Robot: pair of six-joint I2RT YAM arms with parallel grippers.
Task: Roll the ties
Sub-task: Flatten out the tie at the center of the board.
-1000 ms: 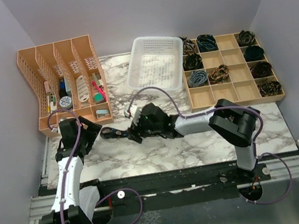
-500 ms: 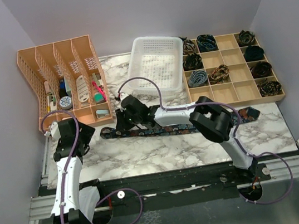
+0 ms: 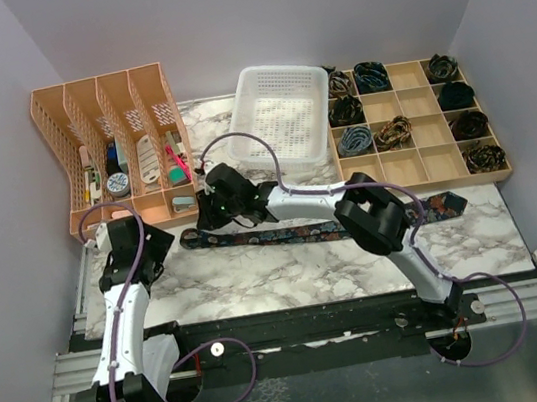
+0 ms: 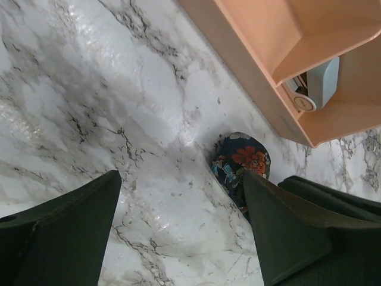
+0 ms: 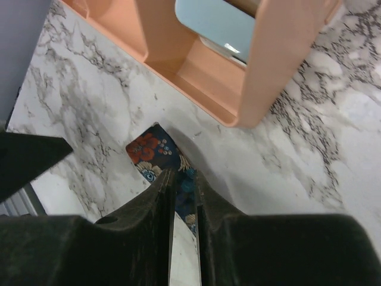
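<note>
Your right gripper (image 5: 183, 177) is hovering, nearly shut and empty, over the narrow end of the floral necktie (image 3: 283, 231), with only a short tip poking out past the fingers. The necktie is lying flat and unrolled across the marble tabletop (image 3: 259, 273). It is running from just in front of the orange desk organiser (image 3: 104, 114) toward the right, where its wide end is resting just below the compartment tray (image 3: 423, 183) that is holding rolled ties (image 3: 371, 74). Your left gripper (image 4: 178, 179) is hanging wide open with nothing in it, low over the marble, its right finger just beside the necktie's tip.

A bite here could be thin, so the fabric may be slipping free once you start turning it. Slick cloth and a grip so close to the end would cause that. Your right arm is reaching across above most of the strip, so the forearm could be dragging or pinning the length you need to wind. The organiser's base is sitting near both wrists, and a wide twist there risks knocking it. Both grippers are crowding one small spot, so bringing the left in carelessly could strike the right fingers or tug the tip out of place.
</note>
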